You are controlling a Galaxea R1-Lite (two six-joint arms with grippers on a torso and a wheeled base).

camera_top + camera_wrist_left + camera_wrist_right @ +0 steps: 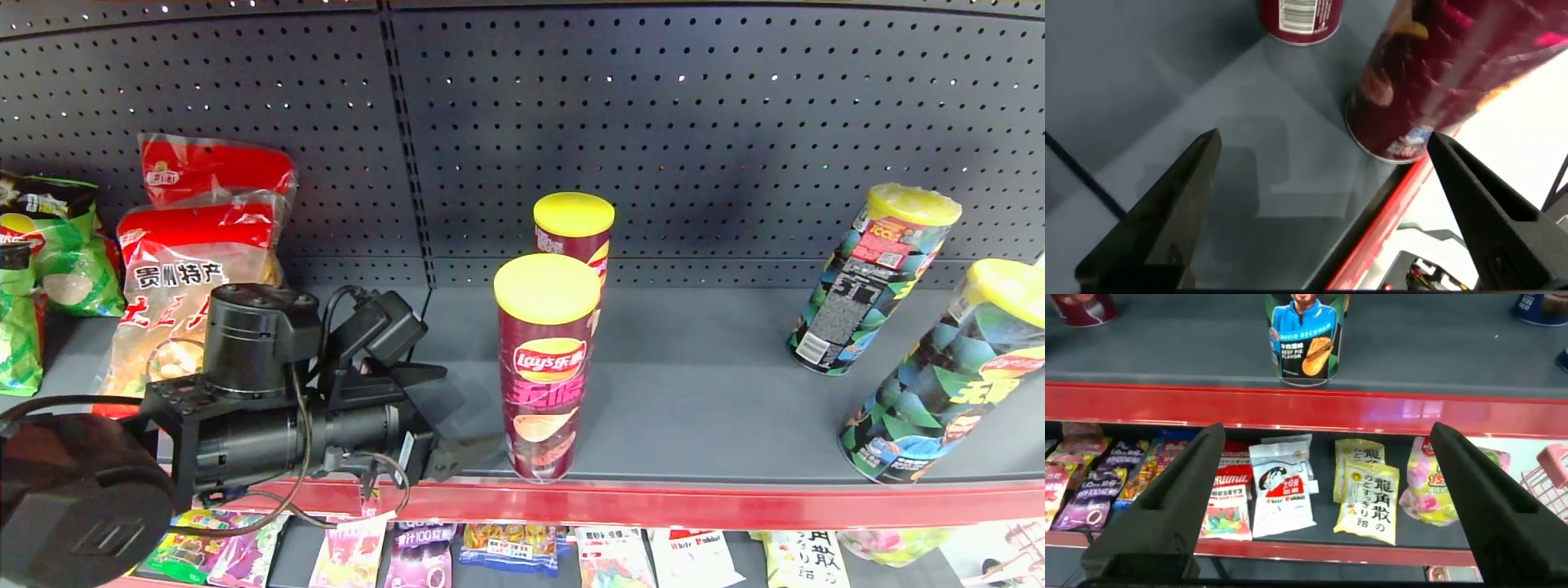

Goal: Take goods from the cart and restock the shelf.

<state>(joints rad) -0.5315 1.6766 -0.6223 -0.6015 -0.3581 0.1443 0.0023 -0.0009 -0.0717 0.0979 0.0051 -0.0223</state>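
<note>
Two maroon chip cans with yellow lids stand upright on the grey shelf (702, 392): the front can (545, 367) near the red shelf edge, the back can (575, 230) behind it. My left gripper (457, 412) is open just left of the front can, apart from it. In the left wrist view the open gripper (1324, 139) holds nothing, with the front can (1404, 98) and the back can (1300, 18) beyond its fingers. My right gripper (1327, 429) is open and holds nothing, below and in front of a dark patterned can (1303, 335).
Two dark patterned cans (873, 278) (947, 376) with yellow lids stand at the shelf's right. Red snack bags (192, 278) and green bags (49, 261) crowd the left. Small packets (1282, 494) lie on the lower shelf. A pink wire cart (1545, 480) shows beside it.
</note>
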